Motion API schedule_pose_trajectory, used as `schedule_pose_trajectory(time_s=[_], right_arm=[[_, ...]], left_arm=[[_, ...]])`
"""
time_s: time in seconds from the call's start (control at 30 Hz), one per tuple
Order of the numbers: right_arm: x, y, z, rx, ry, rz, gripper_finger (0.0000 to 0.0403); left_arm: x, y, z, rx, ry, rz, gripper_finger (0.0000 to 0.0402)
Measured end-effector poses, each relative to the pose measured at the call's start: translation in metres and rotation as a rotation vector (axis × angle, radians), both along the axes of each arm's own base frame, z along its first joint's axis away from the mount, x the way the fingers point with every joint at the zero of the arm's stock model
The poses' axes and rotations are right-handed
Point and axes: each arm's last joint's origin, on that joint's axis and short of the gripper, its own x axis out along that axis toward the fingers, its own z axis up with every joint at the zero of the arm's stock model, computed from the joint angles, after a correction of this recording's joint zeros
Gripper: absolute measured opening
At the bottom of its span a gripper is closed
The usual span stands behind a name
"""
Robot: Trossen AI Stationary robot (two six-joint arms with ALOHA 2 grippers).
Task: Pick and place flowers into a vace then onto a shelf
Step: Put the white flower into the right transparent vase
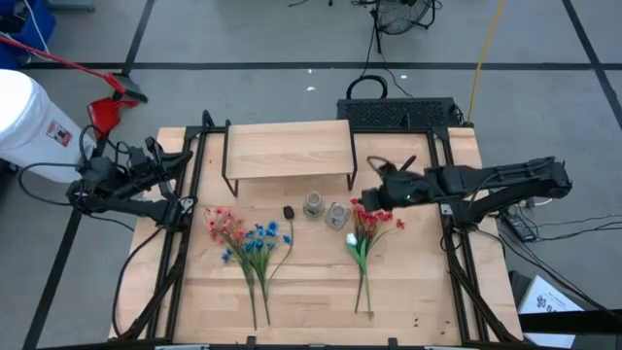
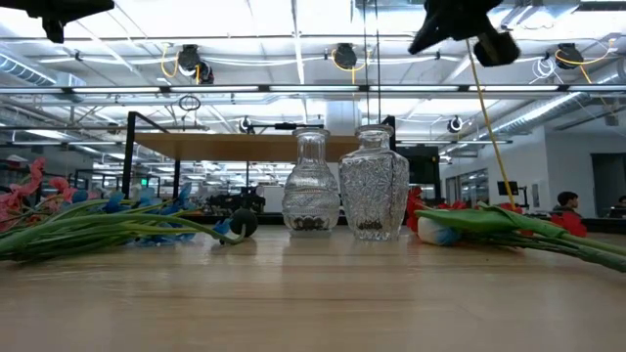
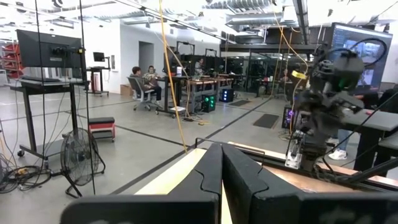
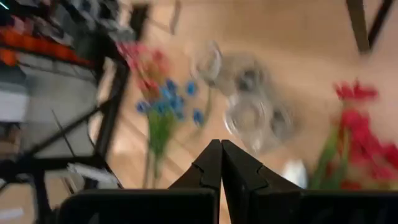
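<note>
The right hand [image 1: 362, 201] is hovering over the wooden bench [image 1: 311, 292] with its two dark fingers [image 4: 211, 165] pressed together, holding nothing. Just beside it two clear glass vases [image 1: 326, 209] are standing upright, and under it the red bunch of flowers with one white bud [image 1: 366, 233] is lying flat. Farther from it the pink-red bunch [image 1: 225, 228] and the blue bunch [image 1: 260, 241] are lying. The low light wooden shelf [image 1: 287, 149] is standing behind the vases. The left hand [image 1: 185, 156], fingers together, is waiting at the bench edge.
</note>
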Motion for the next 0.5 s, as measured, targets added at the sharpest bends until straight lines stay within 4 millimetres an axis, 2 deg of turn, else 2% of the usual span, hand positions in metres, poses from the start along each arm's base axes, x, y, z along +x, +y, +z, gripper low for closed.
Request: schedule_pose_trajectory(time_s=[0.27,0.5], right_arm=[[0.008,0.024,-0.028,0.163,0.206,0.053,0.0],[0.009,0.064,-0.045,0.309,0.334,0.117,0.0]], left_arm=[[-0.001,0.002,0.0,-0.012,0.001,0.069,0.001],[-0.001,0.002,0.0,-0.012,0.001,0.069,0.001]])
